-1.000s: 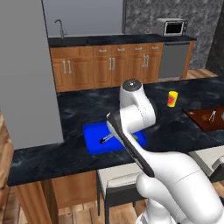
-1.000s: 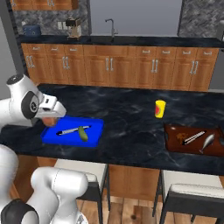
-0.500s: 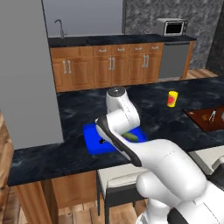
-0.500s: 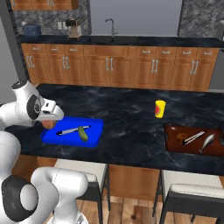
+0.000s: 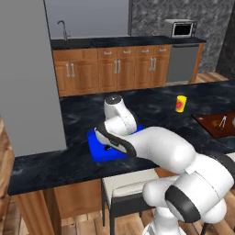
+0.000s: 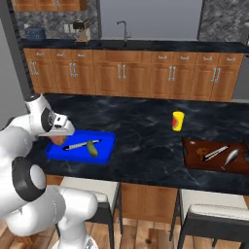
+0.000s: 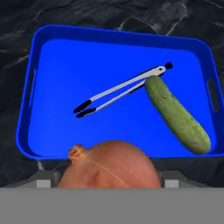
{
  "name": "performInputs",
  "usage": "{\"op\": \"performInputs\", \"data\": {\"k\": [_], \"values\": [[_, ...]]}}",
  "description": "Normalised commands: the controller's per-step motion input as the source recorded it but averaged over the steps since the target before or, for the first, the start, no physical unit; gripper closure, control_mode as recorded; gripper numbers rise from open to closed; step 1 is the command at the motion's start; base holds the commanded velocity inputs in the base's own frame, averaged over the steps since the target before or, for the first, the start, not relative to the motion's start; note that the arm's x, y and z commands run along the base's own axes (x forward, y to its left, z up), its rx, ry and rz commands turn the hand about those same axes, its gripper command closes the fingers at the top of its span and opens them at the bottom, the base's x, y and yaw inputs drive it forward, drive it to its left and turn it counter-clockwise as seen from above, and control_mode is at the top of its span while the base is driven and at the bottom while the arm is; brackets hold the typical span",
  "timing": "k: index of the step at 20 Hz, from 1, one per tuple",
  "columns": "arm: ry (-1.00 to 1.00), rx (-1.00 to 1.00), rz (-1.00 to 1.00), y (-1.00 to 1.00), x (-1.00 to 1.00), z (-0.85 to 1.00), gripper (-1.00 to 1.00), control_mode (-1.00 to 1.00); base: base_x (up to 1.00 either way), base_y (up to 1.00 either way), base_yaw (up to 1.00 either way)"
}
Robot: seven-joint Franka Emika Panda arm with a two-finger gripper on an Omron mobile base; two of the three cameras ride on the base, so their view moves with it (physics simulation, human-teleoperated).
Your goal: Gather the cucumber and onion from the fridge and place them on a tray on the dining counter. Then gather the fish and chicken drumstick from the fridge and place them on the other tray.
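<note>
In the hand view the reddish-orange onion [image 7: 109, 168] fills the space between the jaws of my gripper [image 7: 109, 177], which is shut on it. It hangs over the near rim of the bright blue tray [image 7: 118, 31]. The dark green cucumber [image 7: 177, 114] lies in the tray's right half, next to metal tongs [image 7: 118, 92]. From the right base view the onion [image 6: 57, 140] and gripper [image 6: 60, 137] are at the left end of the tray [image 6: 104, 141], with the cucumber [image 6: 92, 148] nearer the middle. The tray rests on the black dining counter [image 6: 146, 131].
The dark reddish-brown tray [image 6: 194, 158] sits at the counter's right end, holding a fish [image 6: 230, 156] and tongs [image 6: 214, 153]. A yellow cup [image 6: 178, 121] stands between the trays. The grey fridge [image 5: 27, 78] is on the left. Stools [image 6: 214, 214] stand under the counter's front.
My arm has swung left and lower, carrying the onion from above the tray's far left corner down to its left near edge. Cucumber and tongs have not moved.
</note>
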Motion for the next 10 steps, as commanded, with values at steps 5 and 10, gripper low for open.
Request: {"op": "performInputs", "data": {"k": [5, 10], "values": [[0.07, 0.00, 0.05, 0.00, 0.32, -0.35, 1.00, -1.00, 0.00, 0.00, 0.00], [0.09, 0.00, 0.05, 0.00, 0.33, -0.43, 1.00, -1.00, 0.00, 0.00, 0.00]]}}
